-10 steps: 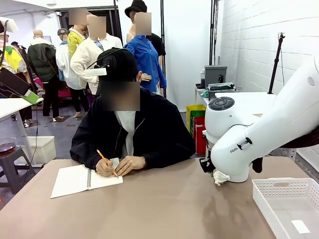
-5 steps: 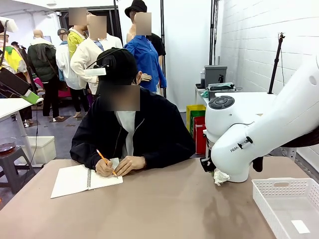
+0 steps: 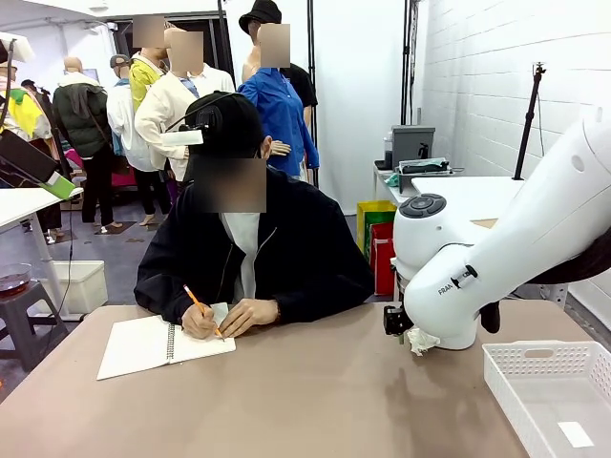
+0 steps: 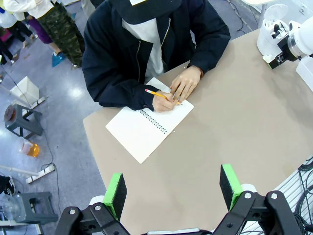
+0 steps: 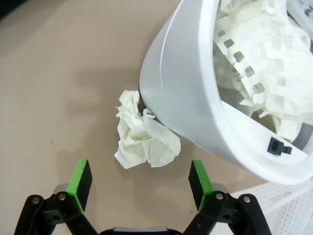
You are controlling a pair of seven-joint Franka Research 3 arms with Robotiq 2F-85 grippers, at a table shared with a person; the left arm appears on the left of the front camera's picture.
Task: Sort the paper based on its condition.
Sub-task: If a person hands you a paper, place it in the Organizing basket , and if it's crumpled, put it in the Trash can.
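Crumpled paper dead ahead of the wide-open right tool

The right tool is spread all the way with nothing in it. The paper lies on the tabletop just ahead, roughly centred between the green pads. The lump's far side touches a white rounded casing, so I'd guess a straight reach forward does it. The left tool, also open and empty, hangs well off to the left, so the right one's nearer.

Right arm slightly leftward; its fingers now wide apart.
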